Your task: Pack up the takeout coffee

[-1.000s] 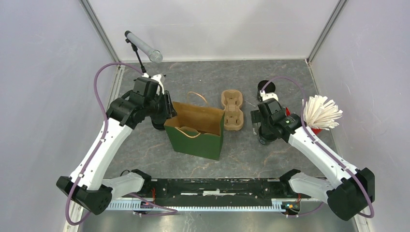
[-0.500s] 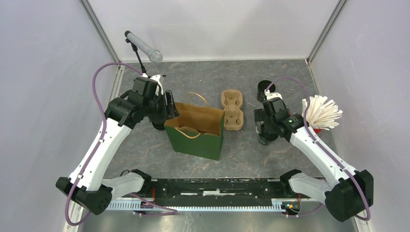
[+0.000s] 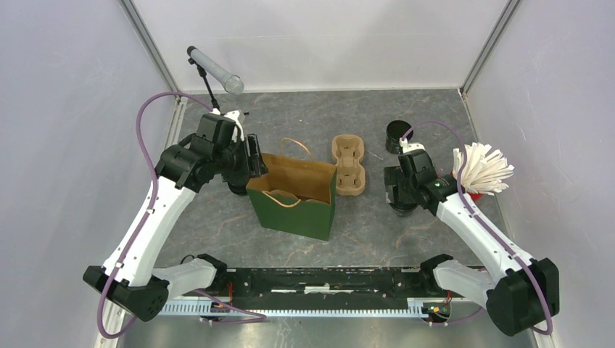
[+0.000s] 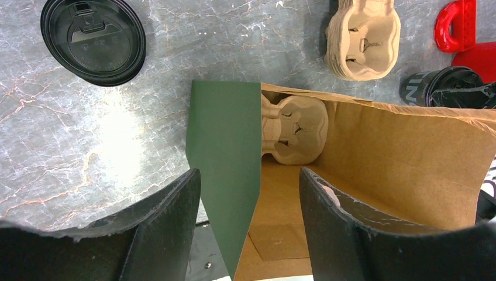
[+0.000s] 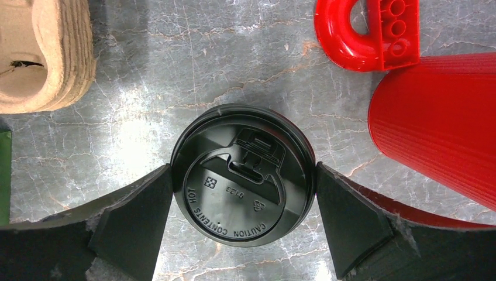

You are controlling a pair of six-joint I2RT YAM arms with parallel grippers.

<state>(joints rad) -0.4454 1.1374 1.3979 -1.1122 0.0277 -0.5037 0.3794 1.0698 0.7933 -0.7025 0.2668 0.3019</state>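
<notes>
The coffee (image 5: 243, 175) stands upright on the surface (image 3: 290, 116), lid on, right of the tray stack (image 3: 348, 167) and near the red holder (image 5: 438, 117) with its white sticks (image 3: 482, 168). The right gripper (image 5: 244, 181) hangs straight over it, spread wide, one finger on each side of the lid. The fingers (image 5: 134, 225) sit right at the rim, and from this angle it is hard to say whether they touch it or stand just clear. The cup rests on the surface, not lifted. The lidless cup (image 3: 397, 134) stands farther back, apart from the gripper. The green bag (image 3: 294, 196) stands open left of the tray stack. The left gripper (image 4: 248, 175) is at the bag's left end, parted, with one finger outside the green wall and one inside over the brown lining. There is a gap on both sides of the wall, so nothing is pinched. One tray (image 4: 295, 132) lies inside the bag against its far wall. A black lid stack (image 4: 93, 38) lies on the surface left of the bag.
</notes>
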